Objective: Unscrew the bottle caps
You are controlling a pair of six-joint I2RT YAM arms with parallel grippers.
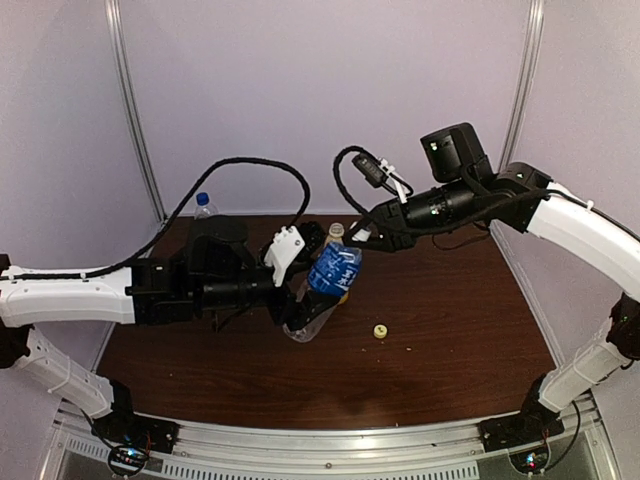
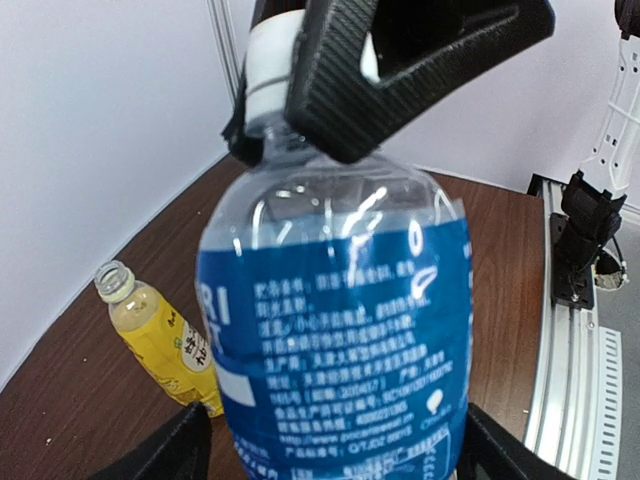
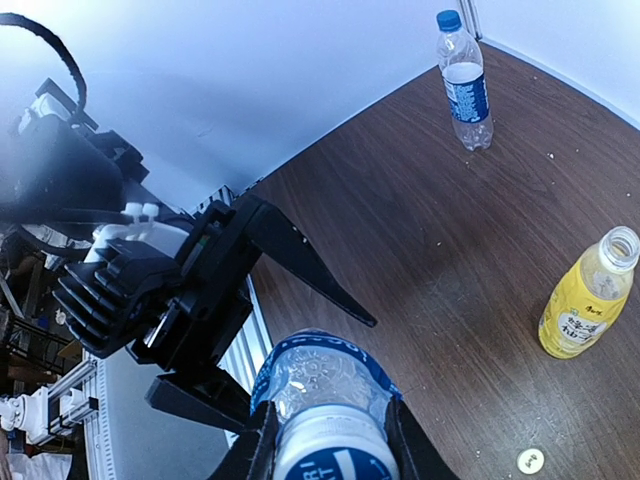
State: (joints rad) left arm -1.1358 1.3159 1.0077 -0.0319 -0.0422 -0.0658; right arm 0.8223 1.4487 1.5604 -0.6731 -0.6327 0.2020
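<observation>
- The white cap (image 2: 265, 60) sits on the neck of the short clear bottle (image 2: 340, 330); the right claw (image 1: 352, 240) is clamped on it, one black finger (image 2: 340, 90) across the cap's front and the other behind it
- This bottle is near the middle of the table (image 1: 450, 330), tilted; in the top view its long axis runs from the base, low and nearer the left arm, up to the cap, which points far and right into the right claw; whether the base touches the table cannot be told
- Its blue label faces the left wrist camera, the white print upright there
- The left claw (image 2: 335, 440) stands wide around the lower body, a finger at each edge of the label; whether the fingers press on the bottle I cannot tell
- Just behind it stands the yellow-orange bottle (image 3: 580, 300), upright on the table, its neck open
- The yellow cap (image 1: 380, 331) lies flat on the table, to the right of the tilted bottle and apart from it
- The taller clear bottle (image 3: 465, 85) stands upright at the far left corner, well apart from the others, its blue cap (image 3: 449, 19) on
</observation>
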